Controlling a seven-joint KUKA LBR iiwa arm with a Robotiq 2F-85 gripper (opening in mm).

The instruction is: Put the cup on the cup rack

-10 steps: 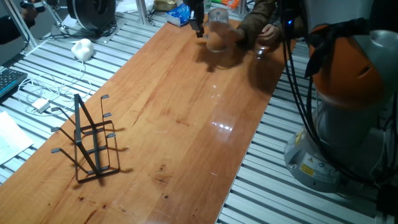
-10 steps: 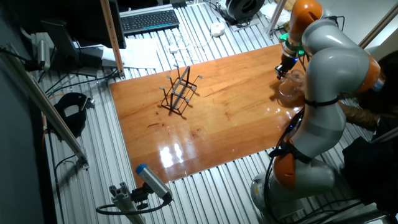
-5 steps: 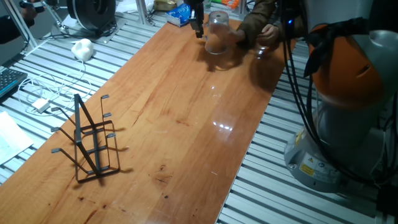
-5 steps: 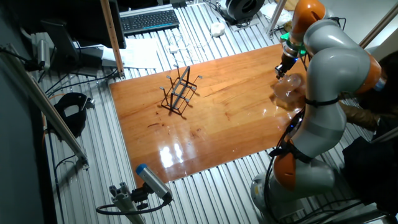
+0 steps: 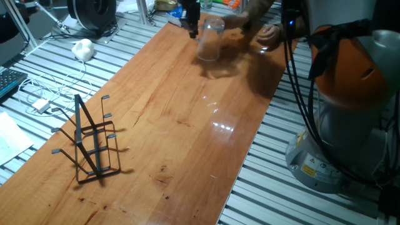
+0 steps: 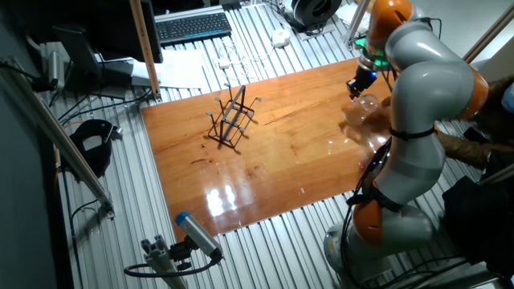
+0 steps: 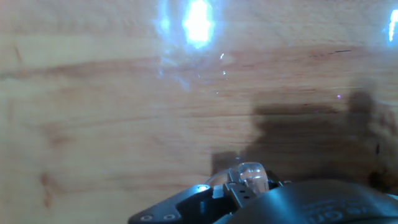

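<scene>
So the wooden table (image 5: 162, 119) sits on ribbed metal flooring, with a keyboard (image 6: 193, 26) and cables lying around. The gripper (image 5: 189, 24) has the cup (image 5: 210, 39) pinched by its handle, and both have slid left since a second ago. The cup rack (image 5: 89, 140) hasn't budged, well apart.

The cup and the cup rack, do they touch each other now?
Apart. One fixed view shows the cup at the table's far end by the gripper, the cup rack near the other end, bare wood between them.
</scene>
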